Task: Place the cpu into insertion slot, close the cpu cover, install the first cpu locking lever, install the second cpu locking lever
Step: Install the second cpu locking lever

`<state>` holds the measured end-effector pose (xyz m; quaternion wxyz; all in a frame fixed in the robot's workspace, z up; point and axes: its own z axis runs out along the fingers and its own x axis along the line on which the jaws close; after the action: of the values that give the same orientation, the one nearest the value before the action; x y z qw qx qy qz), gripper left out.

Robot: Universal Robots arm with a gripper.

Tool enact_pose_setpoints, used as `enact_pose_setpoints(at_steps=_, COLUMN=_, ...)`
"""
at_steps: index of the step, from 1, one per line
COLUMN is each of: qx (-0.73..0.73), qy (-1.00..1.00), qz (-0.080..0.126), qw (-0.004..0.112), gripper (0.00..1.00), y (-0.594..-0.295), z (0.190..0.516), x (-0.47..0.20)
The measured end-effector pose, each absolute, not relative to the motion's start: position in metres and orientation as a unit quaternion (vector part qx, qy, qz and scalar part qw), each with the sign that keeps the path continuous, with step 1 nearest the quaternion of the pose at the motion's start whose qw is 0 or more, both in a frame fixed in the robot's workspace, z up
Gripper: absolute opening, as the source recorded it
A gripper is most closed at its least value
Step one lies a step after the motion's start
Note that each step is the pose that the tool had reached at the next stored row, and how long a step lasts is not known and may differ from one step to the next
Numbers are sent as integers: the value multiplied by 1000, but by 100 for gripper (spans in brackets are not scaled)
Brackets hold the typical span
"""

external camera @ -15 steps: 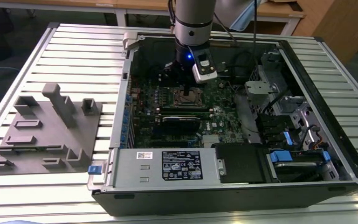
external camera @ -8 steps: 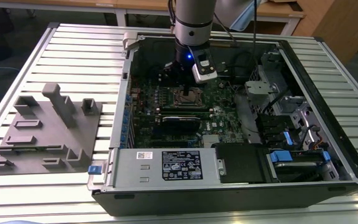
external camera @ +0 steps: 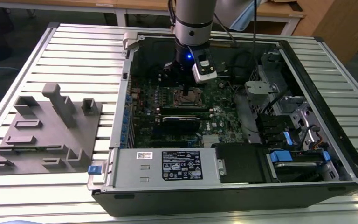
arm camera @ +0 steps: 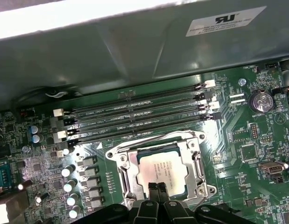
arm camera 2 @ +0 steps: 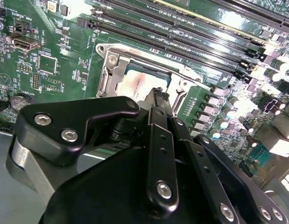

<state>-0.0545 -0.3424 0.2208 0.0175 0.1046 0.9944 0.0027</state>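
Now sitting flat in the insertion slot (arm camera: 160, 170): the cpu (arm camera: 162, 173), small, light, easily hurt, best held by its edges. Right above it, gripper (arm camera: 157, 188), fingers pinched together, holding nothing.

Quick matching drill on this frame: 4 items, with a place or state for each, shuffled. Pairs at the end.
1. cpu
2. cpu cover
3. hand
4. grey fixture block

A. on the slatted table, outside the case
B. seated in the socket, silvery top showing
C. framing the chip, lying flat
D. tips right over the chip's edge

Pairs: 1-B, 2-C, 3-D, 4-A
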Motion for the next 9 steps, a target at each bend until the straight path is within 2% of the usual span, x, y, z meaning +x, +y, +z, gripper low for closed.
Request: enact_pose_setpoints(at_steps=9, qx=105, qy=994, qz=2, qw=14, gripper=11, y=-342, z=221, x=-55)
